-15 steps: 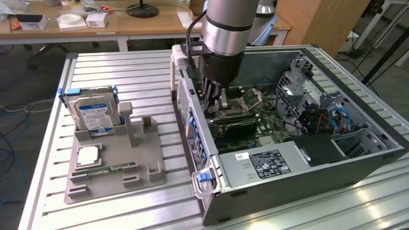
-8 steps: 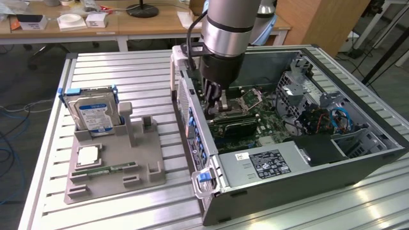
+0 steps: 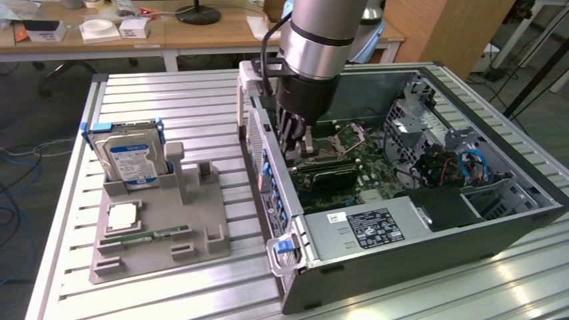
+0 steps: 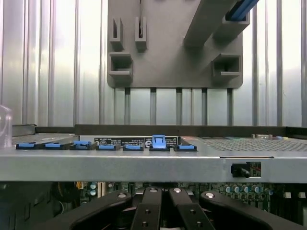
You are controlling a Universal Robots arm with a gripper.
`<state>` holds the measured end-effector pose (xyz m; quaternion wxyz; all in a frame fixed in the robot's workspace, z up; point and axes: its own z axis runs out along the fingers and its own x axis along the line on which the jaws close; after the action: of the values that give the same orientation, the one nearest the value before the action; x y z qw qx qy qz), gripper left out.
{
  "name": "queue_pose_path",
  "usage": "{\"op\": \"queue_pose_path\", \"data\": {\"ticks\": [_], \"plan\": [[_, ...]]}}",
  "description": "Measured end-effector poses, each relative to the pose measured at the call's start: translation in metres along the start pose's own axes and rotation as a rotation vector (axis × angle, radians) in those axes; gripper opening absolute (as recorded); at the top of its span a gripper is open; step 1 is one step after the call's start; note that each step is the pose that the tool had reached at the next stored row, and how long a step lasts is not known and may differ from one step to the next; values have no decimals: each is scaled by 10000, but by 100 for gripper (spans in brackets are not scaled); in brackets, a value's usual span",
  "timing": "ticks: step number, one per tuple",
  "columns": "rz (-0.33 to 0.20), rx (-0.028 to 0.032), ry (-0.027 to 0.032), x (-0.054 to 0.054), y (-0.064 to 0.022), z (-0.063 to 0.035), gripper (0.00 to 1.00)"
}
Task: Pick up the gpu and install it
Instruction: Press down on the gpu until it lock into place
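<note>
While working from the exterior view, start nearest, at the open computer case (image 3: 266, 167). Find the power supply (image 3: 369, 227) at its near end, at 4 to 5 o'clock from the gripper (image 3: 300, 155). Locate the motherboard (image 3: 356, 143) and the blue cables (image 3: 471, 165) deeper inside.

Read the gripper (image 4: 160, 211) as pressed together, lowered inside the case close to its side wall. Locate the gpu (image 3: 331, 176) just beside the fingertips, at 5 o'clock, low on the motherboard. Do not assume a grip: cannot tell pinching from pressing.

Judge the step in hand as installing, not pick-up. For seating, call for a square, straight push into the slot.

At 9 o'clock from the case, note the grey holder (image 3: 169, 227) carrying the hard drive (image 3: 129, 157), a chip (image 3: 122, 215) and the memory stick (image 3: 146, 235). Farthest, at 12 o'clock, note the wooden desk (image 3: 213, 37).
</note>
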<state>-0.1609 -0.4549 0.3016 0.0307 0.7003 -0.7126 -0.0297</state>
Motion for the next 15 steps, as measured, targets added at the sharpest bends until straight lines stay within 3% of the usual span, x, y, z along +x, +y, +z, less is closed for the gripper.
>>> {"op": "queue_pose_path", "data": {"ticks": [15], "plan": [[50, -24, -20, 17, -7, 67, 11]]}}
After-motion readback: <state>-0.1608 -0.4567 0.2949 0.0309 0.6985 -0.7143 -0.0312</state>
